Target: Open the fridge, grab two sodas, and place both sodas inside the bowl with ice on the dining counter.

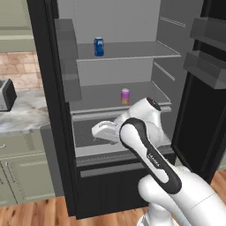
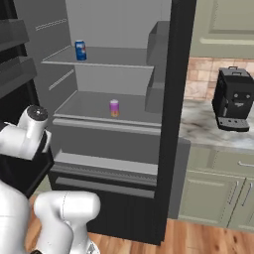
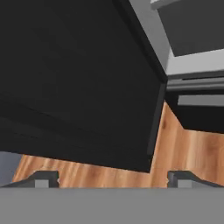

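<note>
So: fridge point(image 1: 132, 26) is open, both sodas are untouched inside. Your claw point(image 3: 113, 178) is spread wide and empty; the hand view shows its tips well apart with nothing between them, looking down past the black open door point(image 3: 78, 83) at the wood floor point(image 3: 183, 148).

What matters is the direction. The claw sits low, down by the bottom edge of the door on the arm's left, so both cans lie up and inward from it. The pink can point(image 1: 125, 96) stands upright near the front edge of the middle shelf point(image 1: 101, 99), roughly centred. The blue can point(image 1: 99, 47) stands upright on the upper shelf point(image 1: 132, 52), toward its left end in the left base view, further back and higher.

My read: the pink can is the nearer target. Both cans have vertical long axes, so you'd want the hand swung up and levelled, tips either side of the can, approaching from the shelf front. Watch the shelf lip on the way in.
</note>
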You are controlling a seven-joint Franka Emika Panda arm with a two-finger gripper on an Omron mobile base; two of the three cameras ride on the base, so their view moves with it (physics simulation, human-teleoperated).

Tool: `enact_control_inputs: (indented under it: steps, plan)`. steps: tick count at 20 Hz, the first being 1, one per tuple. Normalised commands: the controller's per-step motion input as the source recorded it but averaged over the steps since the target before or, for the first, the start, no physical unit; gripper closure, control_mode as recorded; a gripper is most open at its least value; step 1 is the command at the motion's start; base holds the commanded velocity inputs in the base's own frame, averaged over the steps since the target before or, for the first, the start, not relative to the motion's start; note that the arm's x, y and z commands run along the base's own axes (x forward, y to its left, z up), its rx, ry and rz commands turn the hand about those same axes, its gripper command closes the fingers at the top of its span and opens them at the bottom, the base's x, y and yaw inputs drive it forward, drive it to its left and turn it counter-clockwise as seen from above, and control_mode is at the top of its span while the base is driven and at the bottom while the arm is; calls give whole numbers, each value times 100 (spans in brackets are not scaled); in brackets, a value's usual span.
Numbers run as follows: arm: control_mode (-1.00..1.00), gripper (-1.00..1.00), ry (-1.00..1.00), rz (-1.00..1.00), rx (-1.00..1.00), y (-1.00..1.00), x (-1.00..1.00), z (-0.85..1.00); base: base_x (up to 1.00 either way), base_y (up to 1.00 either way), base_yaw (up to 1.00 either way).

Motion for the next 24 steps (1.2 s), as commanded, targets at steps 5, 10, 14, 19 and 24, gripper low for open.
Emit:
enact_control_inputs:
  steps: [5,10,14,19,24]
  plan:
    - [-100,-100,-20,-15,-26,-77,-44,1,0,0,0]
    - [-100,-100,-16,-16,-19,-89,-39,0,0,0,0]
    - [-100,-100,-6,-18,-11,-93,-36,-5,0,0,0]
    - [-100,-100,-1,-10,1,-50,-41,-6,0,0,0]
    - [-100,-100,1,-9,0,-19,-15,-18,0,0,0]
